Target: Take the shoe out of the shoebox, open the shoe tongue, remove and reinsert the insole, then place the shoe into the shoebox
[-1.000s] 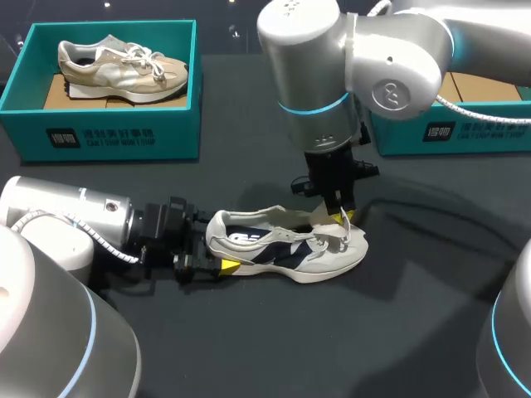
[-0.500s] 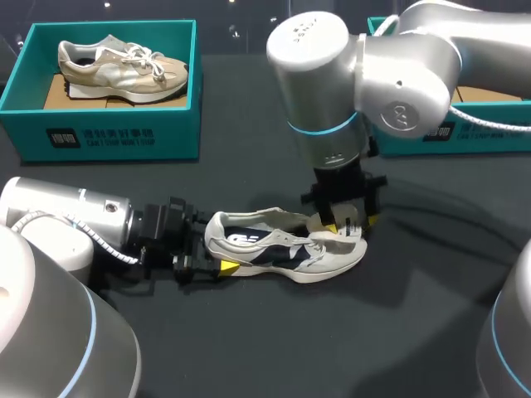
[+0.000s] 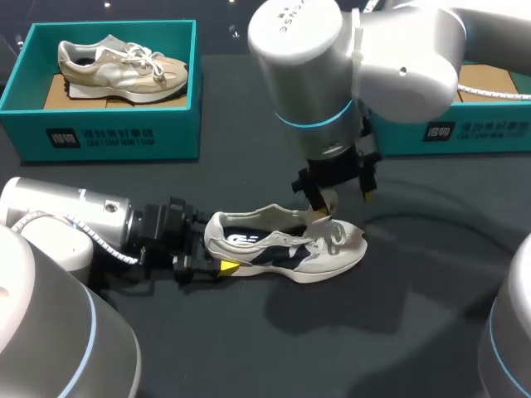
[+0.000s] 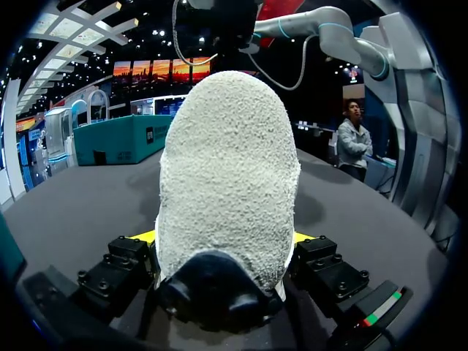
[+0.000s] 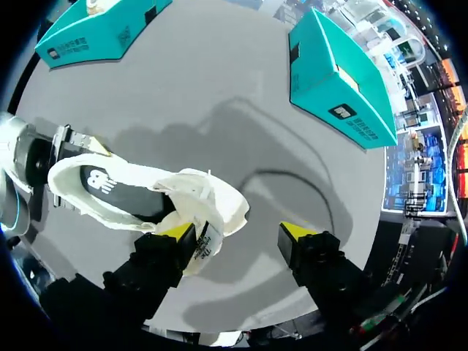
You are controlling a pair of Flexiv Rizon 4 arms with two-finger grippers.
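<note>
Take 12 o'clock as straight away from you in the head view. The white and navy shoe point(image 3: 282, 246) lies on its sole near the middle of the dark table point(image 3: 249, 348), outside either box, heel toward 9 o'clock and toe toward 3 o'clock.

Your left gripper point(image 4: 227, 238) comes in from 9 o'clock and is clamped on the heel. In its wrist view the fuzzy heel fills the space between the fingers, and a yellow tip presses each side.

Your right gripper point(image 5: 235, 232) hangs above the forefoot with its fingers spread wide and nothing pinched between them. The raised shoe tongue point(image 5: 206, 240), label side up, lies against one finger point(image 5: 175, 230). The other finger point(image 5: 296, 232) stands apart from it over bare table beyond the toe. From the head view the fingers and the raised tongue are in plain sight, and the tongue touches that one finger.

At 10 o'clock a teal shoebox point(image 3: 108, 133) holds a beige shoe point(image 3: 120, 66), which rests on brown card. At 2 o'clock a second teal box point(image 3: 465, 133) sits partly behind your right arm, and only brown card shows inside it. Both boxes stand well apart from the shoe on the table.
</note>
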